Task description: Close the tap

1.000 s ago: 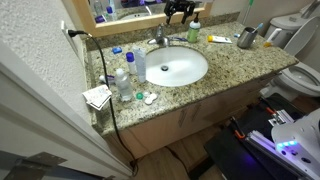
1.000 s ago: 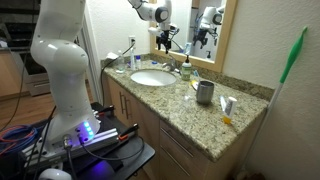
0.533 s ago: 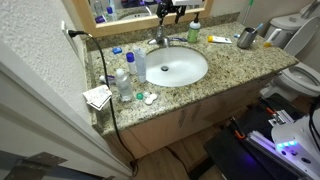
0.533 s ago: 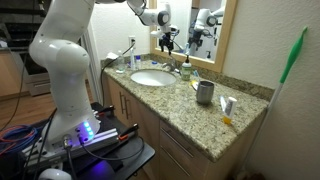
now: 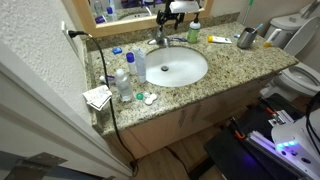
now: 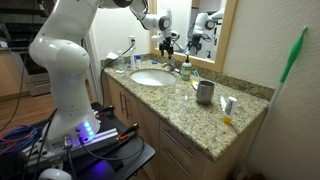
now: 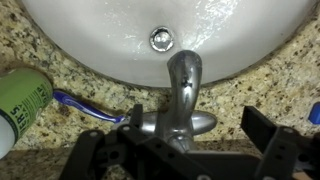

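The tap [image 7: 182, 95] is a silvery metal faucet behind the white oval basin [image 7: 100, 45]. In the wrist view its spout reaches over the basin toward the drain and its handle lies low between my fingers. My gripper [image 7: 180, 140] is open, with one dark finger on each side of the tap's base, touching nothing. In both exterior views the gripper [image 5: 166, 20] [image 6: 167, 44] hovers just above the tap [image 5: 160, 39] [image 6: 178, 65] at the back of the basin [image 5: 176, 68] [image 6: 150, 78].
A green-labelled bottle [image 7: 18, 100] and a blue toothbrush [image 7: 90, 104] lie next to the tap. A clear bottle with a whitish cap and a white bottle with a blue cap [image 5: 123, 80] stand beside the basin. A metal cup [image 6: 205, 93] stands on the granite counter [image 5: 230, 60]. The mirror frame [image 5: 130, 17] is just behind.
The gripper has moved sideways along the mirror and down, and is now over the tap. It has stayed open.
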You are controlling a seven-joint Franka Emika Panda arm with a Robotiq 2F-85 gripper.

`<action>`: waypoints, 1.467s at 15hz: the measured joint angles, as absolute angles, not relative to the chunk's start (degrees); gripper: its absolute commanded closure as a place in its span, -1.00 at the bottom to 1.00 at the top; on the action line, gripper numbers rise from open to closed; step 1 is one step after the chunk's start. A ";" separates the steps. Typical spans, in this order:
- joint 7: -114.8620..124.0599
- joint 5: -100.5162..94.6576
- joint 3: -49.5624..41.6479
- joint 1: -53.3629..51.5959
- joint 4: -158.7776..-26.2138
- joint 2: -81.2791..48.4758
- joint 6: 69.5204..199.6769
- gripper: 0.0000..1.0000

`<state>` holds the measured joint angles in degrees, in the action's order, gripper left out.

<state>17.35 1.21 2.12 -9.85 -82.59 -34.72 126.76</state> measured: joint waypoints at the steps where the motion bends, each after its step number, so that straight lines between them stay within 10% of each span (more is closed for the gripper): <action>1: 17.35 1.26 2.15 -9.87 -81.73 -35.57 127.12 -1.00; 7: 17.77 1.13 1.84 -9.91 -76.05 -39.38 129.89 -1.00; 8: 17.78 1.13 1.83 -9.91 -75.33 -39.79 129.89 -0.50; 18: 17.82 1.25 1.86 -9.91 -72.26 -41.07 129.82 0.79; 22: 19.34 1.25 1.75 -9.91 -72.24 -41.08 129.74 0.87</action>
<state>19.34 1.25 1.75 -9.91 -72.24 -41.08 129.74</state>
